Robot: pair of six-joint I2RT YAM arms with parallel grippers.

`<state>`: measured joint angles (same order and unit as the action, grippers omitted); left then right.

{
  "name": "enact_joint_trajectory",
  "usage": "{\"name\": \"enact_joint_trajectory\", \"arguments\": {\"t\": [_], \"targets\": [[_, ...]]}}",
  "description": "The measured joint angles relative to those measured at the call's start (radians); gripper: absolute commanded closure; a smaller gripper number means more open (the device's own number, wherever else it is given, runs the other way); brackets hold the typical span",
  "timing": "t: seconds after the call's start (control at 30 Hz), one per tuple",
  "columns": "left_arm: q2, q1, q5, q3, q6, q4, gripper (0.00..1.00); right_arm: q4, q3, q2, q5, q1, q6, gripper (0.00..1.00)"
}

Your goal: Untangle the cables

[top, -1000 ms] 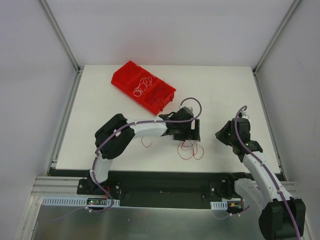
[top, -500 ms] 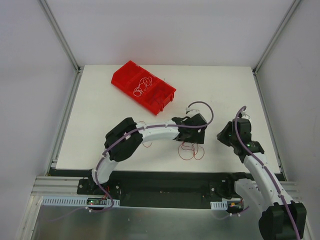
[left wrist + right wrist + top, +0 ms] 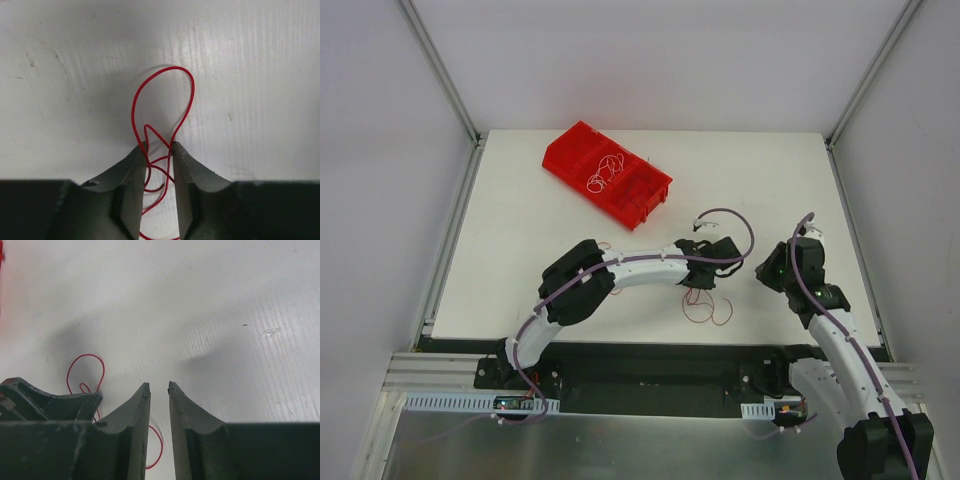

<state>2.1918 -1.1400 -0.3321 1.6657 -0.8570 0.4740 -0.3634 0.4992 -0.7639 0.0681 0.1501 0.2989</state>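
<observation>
The red cables (image 3: 708,308) lie as a small curly tangle on the white table (image 3: 520,230) near its front edge. My left gripper (image 3: 706,284) is down on the tangle. In the left wrist view its jaws (image 3: 159,146) stand a narrow gap apart with several red strands running between them, and one loop (image 3: 170,67) sticks out ahead. My right gripper (image 3: 767,270) hovers just right of the tangle. In the right wrist view that gripper (image 3: 159,384) has a small gap and nothing in it; the red loop (image 3: 87,355) shows to its left.
A red compartment bin (image 3: 638,205) sits at the back left of the table, holding whitish curly cables (image 3: 605,172). The left gripper's body (image 3: 50,400) shows in the right wrist view, close beside my right fingers. Metal frame rails border the table.
The left arm has lowered slightly onto the red tangle, and its jaws have narrowed from wide open around the strands. The right arm has barely moved.
</observation>
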Motion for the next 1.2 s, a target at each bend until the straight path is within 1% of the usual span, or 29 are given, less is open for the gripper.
{"name": "enact_joint_trajectory", "arguments": {"t": [0.03,0.07,0.23,0.4,0.53,0.73,0.87,0.93,1.1,1.2], "targets": [[0.000,0.000,-0.007,0.000,-0.003,0.004,0.87,0.000,0.000,0.000,0.000,0.000,-0.002,0.75],[0.000,0.000,-0.014,0.000,-0.005,0.008,0.99,0.000,0.000,0.000,0.000,0.000,-0.005,0.75],[-0.008,-0.006,-0.049,-0.018,0.006,0.006,1.00,0.000,-0.003,0.001,0.000,0.000,-0.032,0.75],[-0.065,-0.012,-0.049,-0.098,0.066,-0.018,1.00,0.000,-0.006,-0.016,-0.002,0.000,-0.076,0.75],[-0.156,-0.011,-0.024,-0.191,0.145,-0.046,1.00,0.004,-0.014,-0.023,-0.011,0.000,-0.101,0.75],[-0.359,0.018,0.048,-0.288,0.262,-0.119,1.00,0.010,-0.018,-0.022,-0.028,0.000,-0.127,0.75],[-0.526,0.109,0.116,-0.367,0.324,-0.163,1.00,0.011,-0.018,-0.021,-0.028,-0.001,-0.136,0.75],[-0.607,0.188,0.141,-0.392,0.359,-0.174,1.00,0.012,-0.018,-0.021,-0.029,-0.001,-0.137,0.75],[-0.731,0.365,0.145,-0.401,0.445,-0.208,1.00,0.016,-0.018,-0.021,-0.031,-0.001,-0.143,0.75],[-0.764,0.460,0.135,-0.391,0.485,-0.223,1.00,0.020,-0.019,-0.022,-0.036,-0.001,-0.143,0.75]]}}
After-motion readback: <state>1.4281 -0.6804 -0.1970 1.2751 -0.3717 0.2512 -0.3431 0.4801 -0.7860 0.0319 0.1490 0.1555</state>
